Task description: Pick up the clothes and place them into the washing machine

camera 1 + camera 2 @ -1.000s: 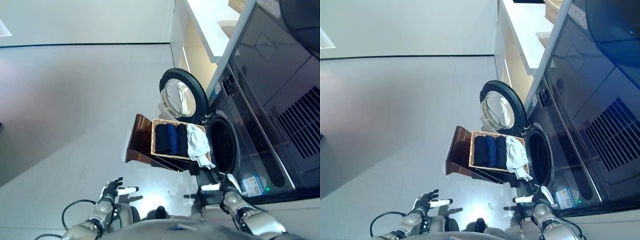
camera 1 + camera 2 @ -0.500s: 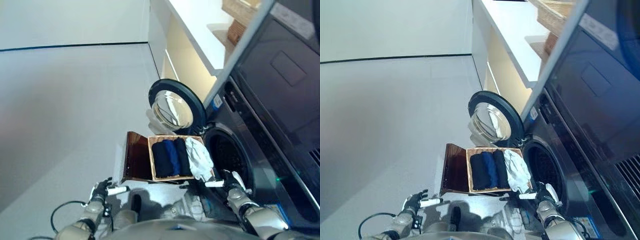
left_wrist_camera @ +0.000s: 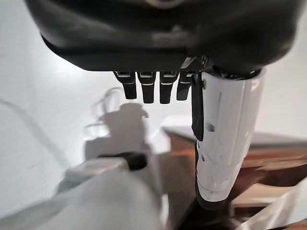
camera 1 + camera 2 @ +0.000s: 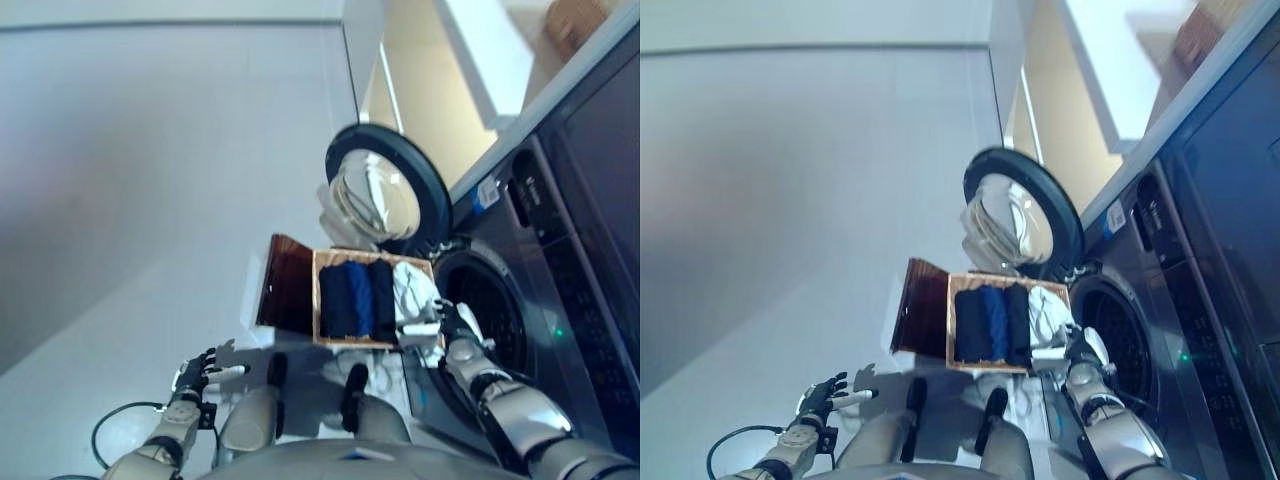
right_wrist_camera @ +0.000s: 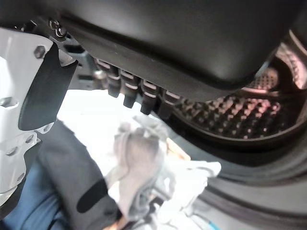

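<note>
The right hand [image 4: 446,326] has moved up to the basket [image 4: 318,300] rim, fingers spread over the white cloth [image 4: 410,290] (touching nothing yet), beside the washing machine [image 4: 490,320] opening; dark folded clothes [image 4: 355,297] fill the basket. The left hand [image 4: 200,374] hangs open over bare floor.

washer drum mouth [image 4: 487,318] unblocked, door [image 4: 386,196] swung wide, basket [image 4: 372,300] just beside the opening

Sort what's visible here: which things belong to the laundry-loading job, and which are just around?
Job:
white cloth
dark folded clothes
basket
washing machine drum
open door
right hand

Just around:
wooden stand
white counter
left hand, idle
</note>
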Motion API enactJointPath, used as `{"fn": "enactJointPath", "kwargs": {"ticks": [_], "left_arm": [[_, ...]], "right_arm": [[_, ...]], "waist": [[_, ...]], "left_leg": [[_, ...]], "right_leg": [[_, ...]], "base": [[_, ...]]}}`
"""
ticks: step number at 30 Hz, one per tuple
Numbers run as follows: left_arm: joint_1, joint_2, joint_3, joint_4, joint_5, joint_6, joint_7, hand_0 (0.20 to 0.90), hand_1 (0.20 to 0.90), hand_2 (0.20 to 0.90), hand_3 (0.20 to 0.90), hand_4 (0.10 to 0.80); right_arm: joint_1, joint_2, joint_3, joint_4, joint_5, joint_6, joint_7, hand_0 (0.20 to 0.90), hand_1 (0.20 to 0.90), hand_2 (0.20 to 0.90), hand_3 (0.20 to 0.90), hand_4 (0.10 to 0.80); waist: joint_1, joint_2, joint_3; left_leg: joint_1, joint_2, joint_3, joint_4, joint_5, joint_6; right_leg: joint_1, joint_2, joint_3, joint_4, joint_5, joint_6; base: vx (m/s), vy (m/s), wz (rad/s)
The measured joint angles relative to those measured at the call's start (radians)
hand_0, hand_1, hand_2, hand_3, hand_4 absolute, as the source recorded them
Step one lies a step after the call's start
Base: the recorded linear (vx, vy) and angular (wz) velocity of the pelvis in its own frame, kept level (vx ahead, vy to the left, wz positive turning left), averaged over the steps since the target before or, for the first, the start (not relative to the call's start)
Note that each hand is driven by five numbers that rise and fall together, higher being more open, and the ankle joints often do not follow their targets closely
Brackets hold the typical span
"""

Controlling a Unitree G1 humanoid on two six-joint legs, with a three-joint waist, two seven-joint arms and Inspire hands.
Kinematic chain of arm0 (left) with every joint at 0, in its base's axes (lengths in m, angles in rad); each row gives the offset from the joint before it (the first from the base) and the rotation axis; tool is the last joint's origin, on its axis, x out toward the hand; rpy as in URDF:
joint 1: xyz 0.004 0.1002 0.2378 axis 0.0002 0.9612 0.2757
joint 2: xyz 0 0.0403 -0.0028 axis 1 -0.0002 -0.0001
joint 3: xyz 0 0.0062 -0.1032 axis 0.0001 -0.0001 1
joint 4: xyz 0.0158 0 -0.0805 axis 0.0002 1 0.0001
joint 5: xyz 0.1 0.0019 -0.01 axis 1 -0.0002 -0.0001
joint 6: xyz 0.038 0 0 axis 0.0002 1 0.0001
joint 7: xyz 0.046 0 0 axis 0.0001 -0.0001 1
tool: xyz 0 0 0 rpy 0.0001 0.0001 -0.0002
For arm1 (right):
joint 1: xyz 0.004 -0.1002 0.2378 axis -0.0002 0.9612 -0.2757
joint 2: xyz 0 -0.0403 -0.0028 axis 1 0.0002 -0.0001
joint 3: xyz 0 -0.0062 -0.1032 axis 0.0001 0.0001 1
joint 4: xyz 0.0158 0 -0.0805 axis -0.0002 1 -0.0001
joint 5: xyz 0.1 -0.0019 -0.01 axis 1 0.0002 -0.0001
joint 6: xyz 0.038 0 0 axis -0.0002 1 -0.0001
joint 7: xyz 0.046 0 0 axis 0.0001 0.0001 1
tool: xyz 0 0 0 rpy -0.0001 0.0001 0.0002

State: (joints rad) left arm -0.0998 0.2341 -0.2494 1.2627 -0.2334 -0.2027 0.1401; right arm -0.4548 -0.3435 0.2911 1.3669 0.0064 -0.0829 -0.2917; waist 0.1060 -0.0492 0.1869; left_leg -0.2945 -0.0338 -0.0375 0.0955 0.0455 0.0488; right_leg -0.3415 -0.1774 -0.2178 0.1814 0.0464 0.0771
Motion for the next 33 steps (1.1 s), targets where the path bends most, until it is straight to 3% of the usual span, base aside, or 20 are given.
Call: {"fn": "enactJointPath", "kwargs": {"ticks": [5,21,29,33], "left_arm": [[-0.045,-0.008,-0.011,-0.033,-0.019,-0.020,0.011,0.900,0.900,0.900,0.900,0.800],[-0.146,-0.028,-0.016,-0.186,-0.159,-0.067,0.056,0.900,0.900,0.900,0.900,0.800],[-0.166,-0.017,0.023,-0.644,-0.174,-0.125,0.159,0.900,0.900,0.900,0.900,0.800],[-0.216,-0.002,0.036,-0.747,-0.157,-0.156,0.197,0.900,0.900,0.900,0.900,0.800]], "right_arm": [[-0.133,-0.059,0.033,0.029,-0.007,0.006,-0.028,0.900,0.900,0.900,0.900,0.800],[-0.262,-0.161,0.073,0.044,-0.032,0.019,-0.093,0.900,0.900,0.900,0.900,0.800],[-0.337,-0.199,0.072,0.077,-0.030,0.019,-0.152,0.900,0.900,0.900,0.900,0.800],[-0.373,-0.206,0.086,0.114,-0.025,0.018,-0.173,0.900,0.900,0.900,0.900,0.800]], "waist": [[-0.002,0.052,0.056],[0.017,0.113,0.157],[0.025,0.140,0.186],[0.022,0.144,0.191]], "left_leg": [[-0.030,0.000,0.004,0.013,-0.005,-0.001],[-0.130,-0.014,0.015,0.024,-0.006,0.010],[-0.248,-0.035,0.016,0.087,-0.002,0.020],[-0.332,-0.048,0.022,0.203,-0.042,0.027]], "right_leg": [[-0.023,0.003,0.001,-0.003,0.004,0.002],[-0.138,-0.005,0.029,0.006,0.022,0.003],[-0.265,-0.035,0.041,0.099,0.007,0.002],[-0.350,-0.051,0.071,0.213,-0.036,0.003]], "base": [[-0.023,0.028,-0.01],[0.008,0.010,-0.03],[-0.025,0.021,0.06],[-0.014,0.039,0.05]]}}
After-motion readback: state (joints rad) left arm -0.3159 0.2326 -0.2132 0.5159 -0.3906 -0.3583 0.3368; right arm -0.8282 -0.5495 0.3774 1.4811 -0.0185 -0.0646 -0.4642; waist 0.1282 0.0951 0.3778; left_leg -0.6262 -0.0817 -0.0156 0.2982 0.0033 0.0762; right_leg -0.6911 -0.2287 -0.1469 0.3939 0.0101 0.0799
